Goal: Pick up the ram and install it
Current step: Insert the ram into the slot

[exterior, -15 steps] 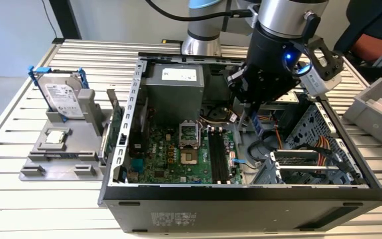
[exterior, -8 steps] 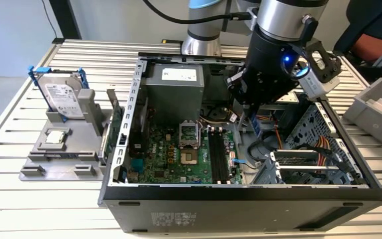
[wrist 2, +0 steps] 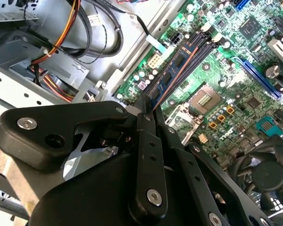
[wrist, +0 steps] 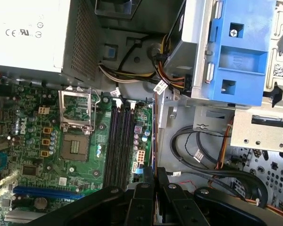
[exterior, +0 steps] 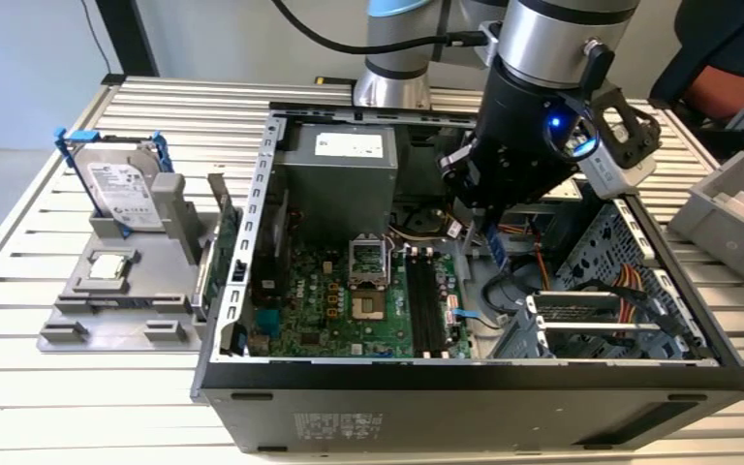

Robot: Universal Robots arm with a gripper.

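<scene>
The gripper (exterior: 494,235) clenches the ram (exterior: 495,244) edge-on above the open computer case (exterior: 476,373), just beyond the black memory slots (exterior: 425,305) toward the exterior view's right. In the second wrist view, the ram (wrist 2: 172,77) juts from between the closed fingers (wrist 2: 146,120) over the green motherboard (wrist 2: 226,61). The hard drive (exterior: 127,189) stands on a grey stand outside the case.

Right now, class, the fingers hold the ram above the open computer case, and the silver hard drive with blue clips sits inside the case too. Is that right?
Not quite. The fingers do grip the ram above the open computer case, but the silver hard drive stands outside it, on the grey holder at the exterior view's left.
</scene>
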